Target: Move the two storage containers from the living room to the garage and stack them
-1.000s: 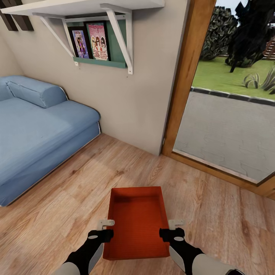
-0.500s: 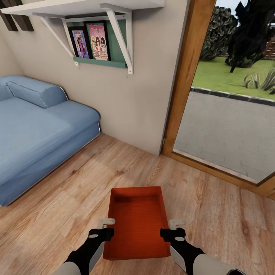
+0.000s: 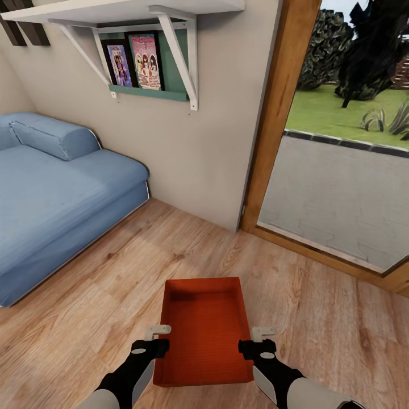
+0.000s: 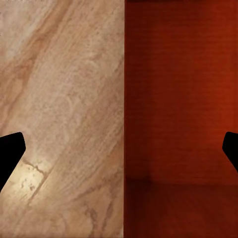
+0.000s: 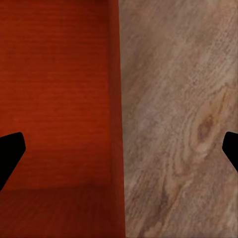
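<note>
Both grippers stand spread wide over one orange-red storage container [image 3: 204,329] on the wood-plank floor [image 3: 318,318]: the left gripper [image 4: 119,148] straddles its left wall, the right gripper [image 5: 119,148] its right wall, fingers apart and pinching nothing. From the container, the blue sofa [image 3: 51,193] lies far-left, the glass door [image 3: 341,170] far-right.

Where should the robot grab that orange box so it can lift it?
Probably by the two long side walls of the storage container, coming from above. It has no lid or handles, and the left claw and right claw already straddle those thin upright walls.
</note>
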`<state>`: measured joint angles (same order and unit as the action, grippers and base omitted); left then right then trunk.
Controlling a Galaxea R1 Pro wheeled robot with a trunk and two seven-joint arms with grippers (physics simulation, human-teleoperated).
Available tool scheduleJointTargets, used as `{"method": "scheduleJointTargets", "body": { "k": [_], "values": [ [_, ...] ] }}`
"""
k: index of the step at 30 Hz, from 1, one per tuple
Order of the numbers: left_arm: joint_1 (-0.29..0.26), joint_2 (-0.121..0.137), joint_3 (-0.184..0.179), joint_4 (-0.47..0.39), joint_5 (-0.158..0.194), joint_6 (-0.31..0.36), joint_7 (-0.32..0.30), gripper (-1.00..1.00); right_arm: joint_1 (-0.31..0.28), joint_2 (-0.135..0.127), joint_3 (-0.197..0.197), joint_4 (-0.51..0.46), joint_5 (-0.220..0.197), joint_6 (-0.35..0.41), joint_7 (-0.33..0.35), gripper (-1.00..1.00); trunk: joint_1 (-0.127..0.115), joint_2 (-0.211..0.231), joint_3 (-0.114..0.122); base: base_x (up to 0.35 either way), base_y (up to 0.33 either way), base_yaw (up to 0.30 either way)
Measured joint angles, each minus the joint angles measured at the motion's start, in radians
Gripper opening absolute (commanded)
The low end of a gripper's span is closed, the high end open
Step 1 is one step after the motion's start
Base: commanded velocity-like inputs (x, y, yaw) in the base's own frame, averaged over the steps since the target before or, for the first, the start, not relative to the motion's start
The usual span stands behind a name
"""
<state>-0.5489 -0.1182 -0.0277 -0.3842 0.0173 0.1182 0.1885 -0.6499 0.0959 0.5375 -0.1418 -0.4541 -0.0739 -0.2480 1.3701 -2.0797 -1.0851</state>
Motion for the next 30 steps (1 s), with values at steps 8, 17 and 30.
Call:
{"method": "scheduleJointTargets", "body": {
  "k": [8,17,30],
  "values": [
    [0.000,0.000,0.000,0.000,-0.001,0.000,0.000,1.00,0.000,-0.001,-0.001,0.000,0.000,-0.001,0.000,1.00,0.008,-0.014,-0.006,0.000,0.000,0.000],
    [0.000,0.001,0.000,0.000,0.001,0.000,0.000,1.00,0.000,-0.001,-0.001,0.000,0.001,0.001,0.000,1.00,0.042,-0.077,-0.034,0.000,0.000,0.000],
    [0.000,0.000,0.000,-0.005,0.001,-0.001,0.000,1.00,0.000,-0.002,-0.001,0.000,0.001,0.000,0.000,1.00,0.080,-0.147,-0.066,0.000,0.000,0.000]
  ]
}}
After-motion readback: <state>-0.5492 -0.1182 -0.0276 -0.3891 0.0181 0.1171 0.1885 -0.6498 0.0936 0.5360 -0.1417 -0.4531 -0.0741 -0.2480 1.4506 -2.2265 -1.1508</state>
